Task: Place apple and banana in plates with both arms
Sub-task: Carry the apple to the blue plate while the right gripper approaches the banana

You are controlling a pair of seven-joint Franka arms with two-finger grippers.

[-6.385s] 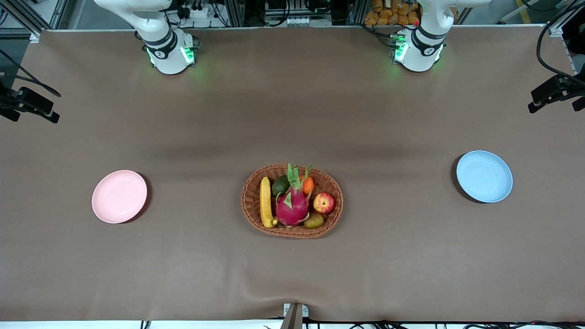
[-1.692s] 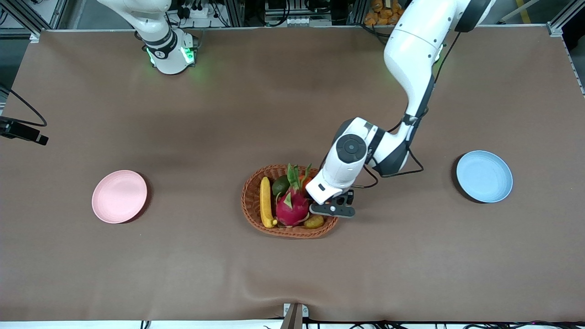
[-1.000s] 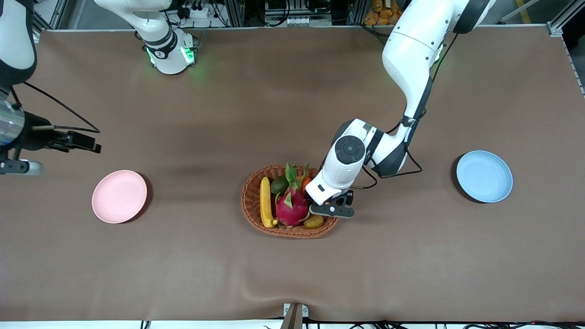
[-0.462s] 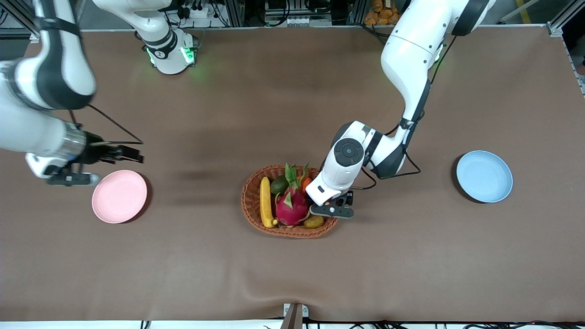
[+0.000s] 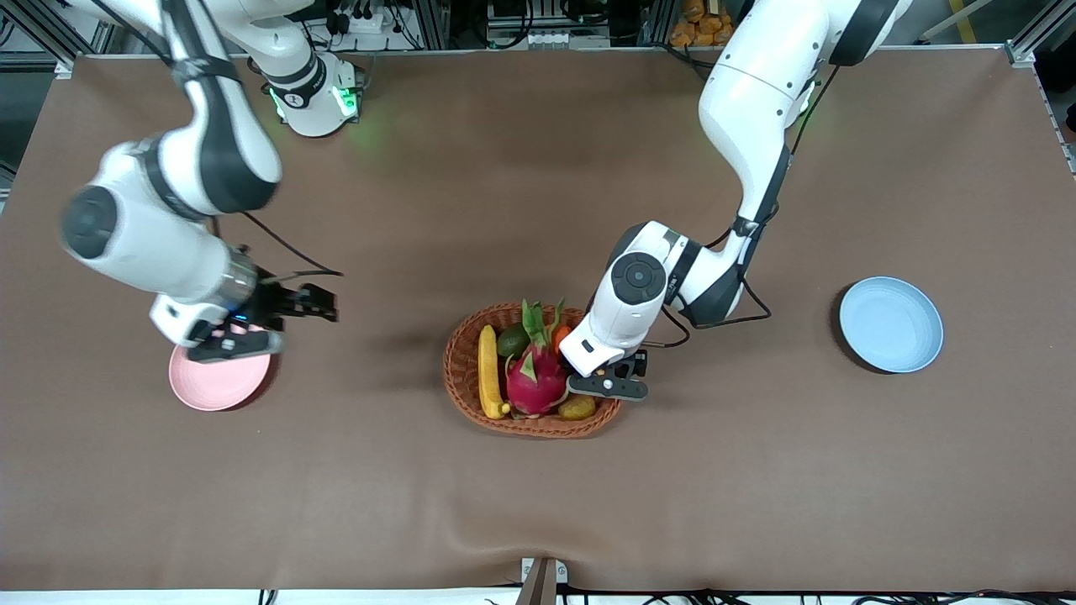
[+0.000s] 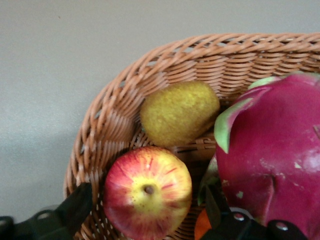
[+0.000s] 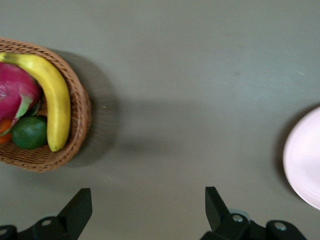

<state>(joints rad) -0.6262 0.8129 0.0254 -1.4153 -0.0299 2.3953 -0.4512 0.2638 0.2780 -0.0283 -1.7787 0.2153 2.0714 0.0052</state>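
- I have the left pincer (image 5: 607, 380) down in the woven basket (image 5: 461, 370) at the end toward the left arm, its fingers (image 6: 75, 207) spread with the apple (image 6: 148, 190) between them; nothing is gripped yet.
- The apple sits against the basket wall, with a yellow-green fruit (image 6: 179, 118) just beside it and the dragon fruit (image 6: 272, 160) crowding the middle, so I judge the room for the fingers to be tight.
- The banana (image 5: 488, 371) lies along the basket's wall toward the right arm's end, beside the dragon fruit and a green fruit (image 7: 29, 132).
- My right pincer (image 5: 223, 338) hangs high over the worktop short of the pink plate (image 5: 214, 386), fingers apart and empty, with bare worktop (image 7: 190, 100) between it and the basket.
- The blue plate (image 5: 891, 324) stands well apart from the basket, toward the left arm's end, with nothing on it.
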